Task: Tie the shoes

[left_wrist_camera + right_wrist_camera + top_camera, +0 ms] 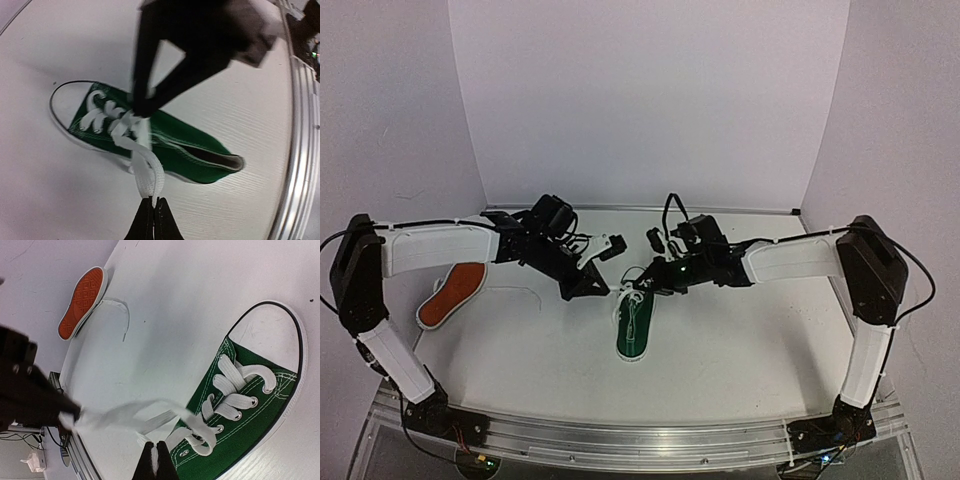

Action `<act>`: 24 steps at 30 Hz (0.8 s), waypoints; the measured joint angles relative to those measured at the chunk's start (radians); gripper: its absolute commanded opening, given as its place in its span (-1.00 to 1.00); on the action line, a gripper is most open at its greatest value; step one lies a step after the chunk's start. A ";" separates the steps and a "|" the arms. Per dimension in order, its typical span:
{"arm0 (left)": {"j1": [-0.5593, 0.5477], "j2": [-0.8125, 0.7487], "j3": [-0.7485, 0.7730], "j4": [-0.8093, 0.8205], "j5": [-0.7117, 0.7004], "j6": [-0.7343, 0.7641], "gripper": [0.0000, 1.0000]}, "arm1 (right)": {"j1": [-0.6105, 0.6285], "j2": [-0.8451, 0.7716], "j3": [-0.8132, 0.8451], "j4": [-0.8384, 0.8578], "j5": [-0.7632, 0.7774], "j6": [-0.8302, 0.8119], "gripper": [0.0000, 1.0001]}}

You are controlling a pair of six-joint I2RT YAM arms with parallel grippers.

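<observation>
We see a dark green shoe (245, 432) with white laces (227, 405) and toe cap (265, 330), an orange shoe (82, 302) with criss-cross sole (87, 287), and a white table (190, 300).

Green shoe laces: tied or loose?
Loose. No knot or bow on the green shoe; both lace ends are pulled out, one pinched in the left pincer, the other in the right pincer.

Right hand (156, 454) pinches lace (197, 425) of green shoe (265, 417); left hand (70, 415) grips lace too; orange-red shoe (82, 302) sole showing.
</observation>
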 measured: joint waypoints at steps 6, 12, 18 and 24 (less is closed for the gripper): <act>-0.068 -0.054 -0.003 -0.058 0.120 0.003 -1.00 | -0.008 0.012 0.009 -0.002 -0.001 -0.004 -1.00; -0.101 -0.011 0.041 -0.092 0.176 0.010 -1.00 | -0.009 0.012 0.019 -0.004 -0.004 -0.008 -1.00; -0.150 0.089 0.077 -0.080 0.200 0.032 -1.00 | -0.011 0.012 0.021 -0.004 -0.012 -0.016 -1.00; -0.189 0.172 0.077 -0.014 0.201 0.048 -1.00 | -0.013 0.012 0.021 -0.004 -0.024 -0.025 -1.00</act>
